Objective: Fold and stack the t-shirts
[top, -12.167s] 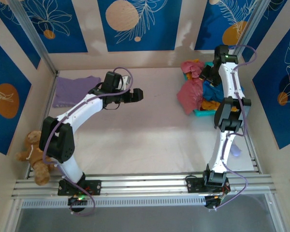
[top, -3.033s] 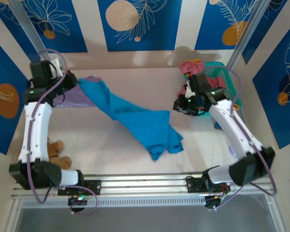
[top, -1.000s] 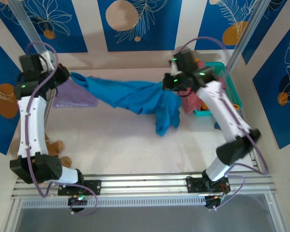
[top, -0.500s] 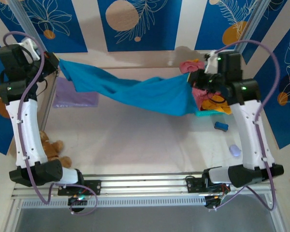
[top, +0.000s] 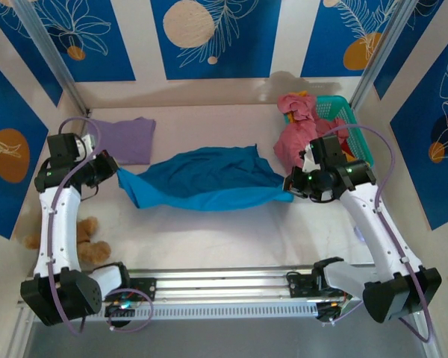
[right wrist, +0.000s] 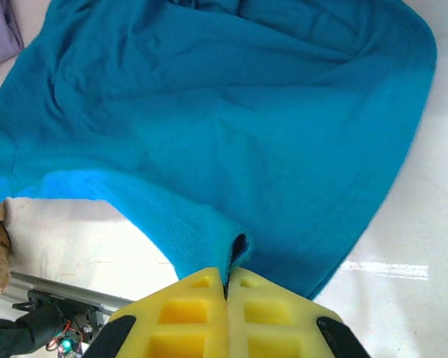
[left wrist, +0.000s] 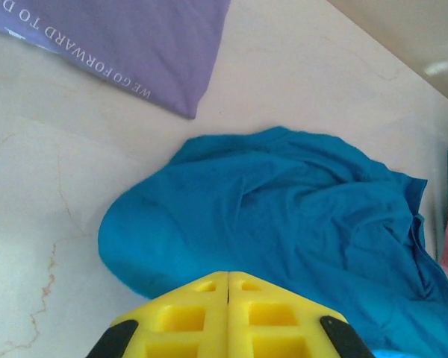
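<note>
One teal shirt (top: 201, 179) lies spread mid-table. We see a lavender shirt (top: 123, 140) flat at far left and a pink shirt (top: 293, 142) heaped against the basket (top: 337, 110). Left gripper (top: 113, 175) is pinched closed on its left edge, right gripper (top: 290, 186) on its right hem.

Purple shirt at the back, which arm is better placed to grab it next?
Left, probably. The purple shirt lies just beyond the left gripper; the right gripper is across the table. Both are shut on the teal shirt, so left must release first.
</note>
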Action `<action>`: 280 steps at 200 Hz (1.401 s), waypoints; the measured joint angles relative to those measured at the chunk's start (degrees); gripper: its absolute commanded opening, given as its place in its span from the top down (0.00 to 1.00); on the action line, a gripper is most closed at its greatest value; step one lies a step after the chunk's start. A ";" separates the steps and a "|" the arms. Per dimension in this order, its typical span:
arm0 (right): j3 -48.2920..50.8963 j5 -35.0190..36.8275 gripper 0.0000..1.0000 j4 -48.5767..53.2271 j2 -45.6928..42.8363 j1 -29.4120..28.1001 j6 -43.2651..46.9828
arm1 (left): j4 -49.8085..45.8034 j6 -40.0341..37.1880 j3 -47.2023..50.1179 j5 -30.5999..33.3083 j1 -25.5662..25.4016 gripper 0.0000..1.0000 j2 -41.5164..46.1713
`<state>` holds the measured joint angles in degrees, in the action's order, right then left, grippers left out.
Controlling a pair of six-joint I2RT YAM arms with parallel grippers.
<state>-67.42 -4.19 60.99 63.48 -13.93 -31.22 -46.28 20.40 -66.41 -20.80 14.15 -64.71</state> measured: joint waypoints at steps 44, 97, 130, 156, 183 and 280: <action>-18.64 2.67 1.00 -0.09 5.03 -0.02 1.77 | -0.98 0.22 -20.20 0.09 0.00 1.00 -7.89; -43.43 9.79 1.00 -5.40 7.10 -4.70 7.54 | 1.14 0.52 -49.66 0.44 0.00 1.00 -14.32; -44.06 16.15 1.00 -10.25 3.08 -10.47 12.61 | 4.26 0.70 -50.77 0.52 0.00 1.00 -10.91; -43.23 21.00 1.00 -13.42 0.37 -14.12 16.33 | 5.62 1.14 -50.77 1.40 0.00 1.00 -9.51; -43.60 24.37 1.00 -14.49 -0.07 -14.88 18.80 | 6.32 1.86 -52.63 1.77 0.00 1.00 -9.62; -44.00 19.76 1.00 -14.45 16.52 -5.68 18.45 | 9.29 8.17 -52.94 -3.26 -0.02 1.00 -23.32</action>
<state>-111.42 15.57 46.54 80.01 -19.62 -12.78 -36.99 28.58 -119.35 -24.05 14.13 -88.03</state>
